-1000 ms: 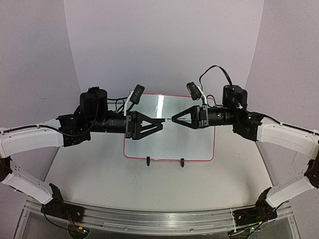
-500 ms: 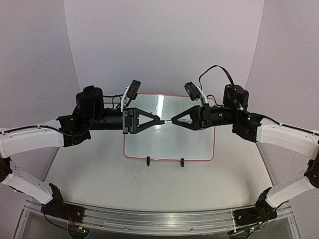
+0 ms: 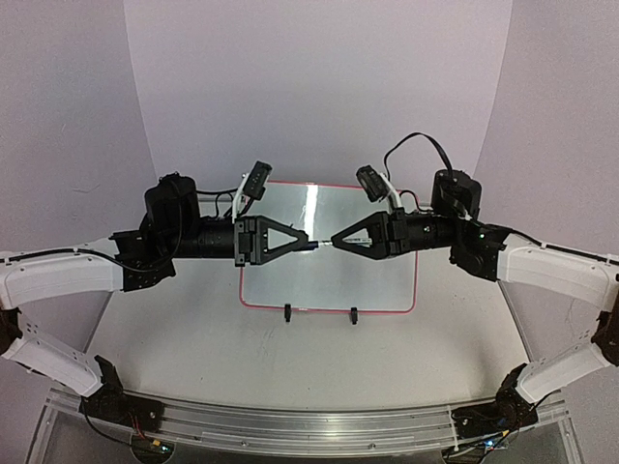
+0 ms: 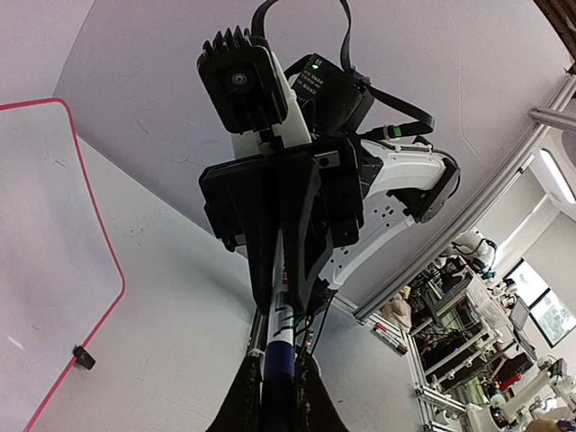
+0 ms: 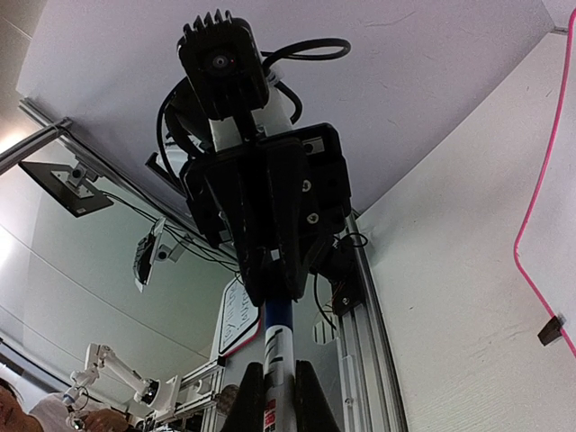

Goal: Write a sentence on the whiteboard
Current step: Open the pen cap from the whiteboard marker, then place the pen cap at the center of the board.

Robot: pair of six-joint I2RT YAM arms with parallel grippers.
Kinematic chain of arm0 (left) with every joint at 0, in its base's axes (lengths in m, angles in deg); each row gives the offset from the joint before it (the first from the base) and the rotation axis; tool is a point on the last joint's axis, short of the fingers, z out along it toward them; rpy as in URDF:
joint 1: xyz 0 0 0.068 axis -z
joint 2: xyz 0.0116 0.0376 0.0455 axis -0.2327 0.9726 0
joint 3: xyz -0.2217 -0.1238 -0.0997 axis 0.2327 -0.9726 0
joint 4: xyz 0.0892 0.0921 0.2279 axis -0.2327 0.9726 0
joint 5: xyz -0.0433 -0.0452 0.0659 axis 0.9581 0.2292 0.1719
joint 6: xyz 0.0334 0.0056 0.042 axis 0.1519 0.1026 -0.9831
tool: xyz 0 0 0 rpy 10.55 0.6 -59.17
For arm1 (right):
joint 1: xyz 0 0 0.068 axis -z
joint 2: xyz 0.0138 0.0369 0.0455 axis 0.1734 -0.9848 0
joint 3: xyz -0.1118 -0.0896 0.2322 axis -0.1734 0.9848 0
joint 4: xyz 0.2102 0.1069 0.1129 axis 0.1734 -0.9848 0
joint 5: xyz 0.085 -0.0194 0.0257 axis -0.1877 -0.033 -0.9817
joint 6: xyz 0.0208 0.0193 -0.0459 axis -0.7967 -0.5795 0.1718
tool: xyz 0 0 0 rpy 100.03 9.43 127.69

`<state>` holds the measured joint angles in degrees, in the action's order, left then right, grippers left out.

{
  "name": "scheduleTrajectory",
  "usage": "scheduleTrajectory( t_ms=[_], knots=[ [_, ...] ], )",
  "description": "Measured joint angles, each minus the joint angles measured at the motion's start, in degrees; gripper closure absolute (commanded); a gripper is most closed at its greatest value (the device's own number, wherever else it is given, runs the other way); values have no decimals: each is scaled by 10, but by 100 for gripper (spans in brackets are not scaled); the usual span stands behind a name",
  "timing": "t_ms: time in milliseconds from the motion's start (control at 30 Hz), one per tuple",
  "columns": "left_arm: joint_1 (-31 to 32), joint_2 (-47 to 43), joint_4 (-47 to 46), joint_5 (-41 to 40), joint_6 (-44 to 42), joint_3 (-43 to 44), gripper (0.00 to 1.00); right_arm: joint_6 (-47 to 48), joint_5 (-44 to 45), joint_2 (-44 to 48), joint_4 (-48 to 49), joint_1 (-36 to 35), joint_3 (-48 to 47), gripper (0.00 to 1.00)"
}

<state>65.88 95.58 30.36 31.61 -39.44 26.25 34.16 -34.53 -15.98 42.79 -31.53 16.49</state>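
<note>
The whiteboard (image 3: 329, 280) lies flat on the table with a red-pink rim; a corner of it shows in the left wrist view (image 4: 36, 270). Above it the two grippers meet tip to tip on one marker (image 3: 322, 242). My left gripper (image 3: 308, 238) is shut on the marker's blue cap (image 4: 278, 382). My right gripper (image 3: 337, 240) is shut on its white barrel (image 5: 281, 342). In the right wrist view the blue cap (image 5: 280, 310) runs into the left gripper's fingers. The marker hangs level, clear of the board.
Two black clip feet (image 3: 287, 312) (image 3: 353, 315) sit on the board's near edge. An aluminium rail (image 3: 309, 425) runs along the table's front. A curved pale backdrop closes off the back and sides.
My left gripper's fingers have closed onto the marker's cap. Both grippers have drifted slightly left, and the right one has kept its hold.
</note>
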Motion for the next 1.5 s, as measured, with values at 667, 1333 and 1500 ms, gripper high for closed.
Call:
scheduleTrajectory(
  t_ms=[667, 1333, 1500],
  knots=[
    [-41, -107, 135, -49, -51, -14, 100, 41, 63, 88, -50, 55, 38, 100],
    [69, 94, 205, -236, -28, -177, 100, 135, 277, 217, -169, 56, 124, 100],
    [69, 109, 178, -238, -20, -182, 92, 138, 279, 217, -169, 56, 132, 100]
  ],
)
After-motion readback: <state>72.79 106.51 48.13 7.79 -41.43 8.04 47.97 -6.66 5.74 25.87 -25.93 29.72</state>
